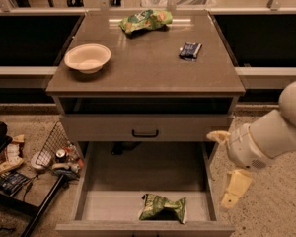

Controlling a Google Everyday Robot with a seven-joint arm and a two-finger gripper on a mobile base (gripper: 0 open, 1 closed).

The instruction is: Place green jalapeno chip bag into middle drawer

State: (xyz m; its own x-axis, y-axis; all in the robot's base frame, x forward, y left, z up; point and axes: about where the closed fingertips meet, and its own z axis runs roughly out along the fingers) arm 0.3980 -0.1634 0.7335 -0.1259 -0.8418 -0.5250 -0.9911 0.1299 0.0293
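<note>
Below the front edge of the tabletop (148, 75), the middle drawer (108, 205) is standing pulled fully out, its pale plank floor exposed. The green jalapeno chip bag (163, 207) is lying flat on that floor, close to the drawer's front wall and slightly right of centre, crumpled at its middle. Nothing is gripping it.

The hand (227, 163) is hovering outside the drawer, just past its right side wall and below the front right corner of the tabletop. Its two pale fingers (235, 189) are spreading wide apart and are holding nothing; one is pointing toward the cabinet, the other is hanging down over the speckled floor. The white arm is extending off the right side of the view.

Above the open drawer, a closed drawer front with a black bar handle (145, 133) is sitting flush with the cabinet.

On the tabletop, a pale bowl (87, 58) is resting near the left edge. A green bag with an orange-yellow patch (145, 21) is lying at the far edge. A small dark blue packet (190, 50) is lying toward the right edge.
</note>
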